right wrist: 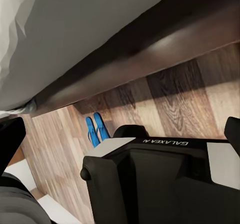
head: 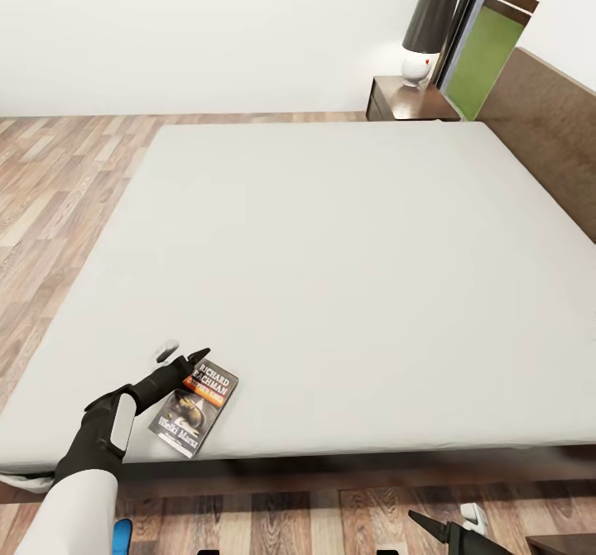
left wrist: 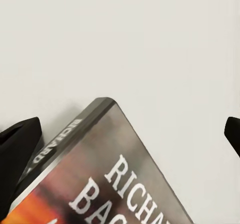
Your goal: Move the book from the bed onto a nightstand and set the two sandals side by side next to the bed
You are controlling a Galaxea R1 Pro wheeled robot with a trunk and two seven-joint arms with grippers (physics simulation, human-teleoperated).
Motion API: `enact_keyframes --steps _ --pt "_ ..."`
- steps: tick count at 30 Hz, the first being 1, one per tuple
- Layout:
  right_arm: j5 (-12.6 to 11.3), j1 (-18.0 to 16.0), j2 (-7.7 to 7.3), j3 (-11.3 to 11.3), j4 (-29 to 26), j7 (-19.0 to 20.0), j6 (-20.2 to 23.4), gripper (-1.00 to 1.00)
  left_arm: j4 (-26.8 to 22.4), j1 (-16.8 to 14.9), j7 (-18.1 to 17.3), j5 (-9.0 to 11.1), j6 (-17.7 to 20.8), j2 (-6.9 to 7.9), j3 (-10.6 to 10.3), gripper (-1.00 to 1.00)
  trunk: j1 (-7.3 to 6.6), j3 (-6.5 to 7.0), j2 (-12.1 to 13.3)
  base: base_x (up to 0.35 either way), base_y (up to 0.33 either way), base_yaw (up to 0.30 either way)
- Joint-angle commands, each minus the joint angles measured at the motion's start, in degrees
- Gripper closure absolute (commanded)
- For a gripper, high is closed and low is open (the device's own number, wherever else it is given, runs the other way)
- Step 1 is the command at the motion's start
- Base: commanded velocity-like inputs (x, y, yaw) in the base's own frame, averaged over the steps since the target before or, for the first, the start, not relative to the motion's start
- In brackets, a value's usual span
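One large bed [head: 348,274] takes up most of the head view, its plain light-grey mattress bare except for a small book [head: 195,406] lying flat near the front edge, toward the robot's left. The cover is dark, with white lettering and an orange band. Beyond the bed's far corner, by the wooden headboard [head: 546,133], stands a dark nightstand [head: 410,102] carrying a lamp [head: 426,34] with a black shade and a white base. A tall dark-framed window [head: 484,42] rises just behind it. Wood-plank floor [head: 58,183] runs along the bed's left side and in front of it.

The left arm reaches forward over the mattress edge, its left gripper [head: 184,359] lying low at the book's upper left corner. In the left wrist view the fingers stand wide apart, one dark finger [left wrist: 17,154] touching or just beside the book's spine, the other at the opposite edge of the picture.

The right gripper [head: 439,528] hangs low in front of the bed frame, over the floor; it is spread open. In the right wrist view, two blue sandals [right wrist: 96,130] lie side by side on the floor beside the bed frame, behind the robot's dark base [right wrist: 160,179].
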Motion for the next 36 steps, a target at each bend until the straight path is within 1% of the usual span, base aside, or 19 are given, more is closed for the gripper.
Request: enact_keyframes --steps 1,9,15,30,36 --pt "0.1 0.0 0.01 -0.3 0.0 0.3 0.6 -1.0 0.1 0.0 0.0 -0.4 0.6 -0.04 0.1 -1.0 0.0 -0.04 0.0 0.0 -0.003 0.0" --pt "0.1 0.0 0.03 -0.3 0.0 0.3 0.6 -1.0 0.1 0.0 0.0 -0.4 0.6 -0.04 0.1 -1.0 0.0 -0.04 0.0 -0.005 0.0 0.0" --pt "0.1 0.0 0.05 -0.3 0.0 0.3 0.6 -1.0 0.1 0.0 0.0 -0.4 0.6 -0.04 0.1 -1.0 0.0 -0.04 0.0 -0.147 0.0 0.0" --pt "0.1 0.0 0.09 -0.3 0.0 0.3 0.6 -1.0 0.1 0.0 0.0 -0.3 0.6 -0.04 0.1 -1.0 0.0 -0.04 0.0 -0.008 0.0 0.0" --pt "0.1 0.0 0.1 -0.3 0.0 0.3 0.6 -1.0 0.1 0.0 0.0 -0.3 0.6 -0.01 0.2 -1.0 0.0 -0.04 0.0 -0.077 0.0 0.0"
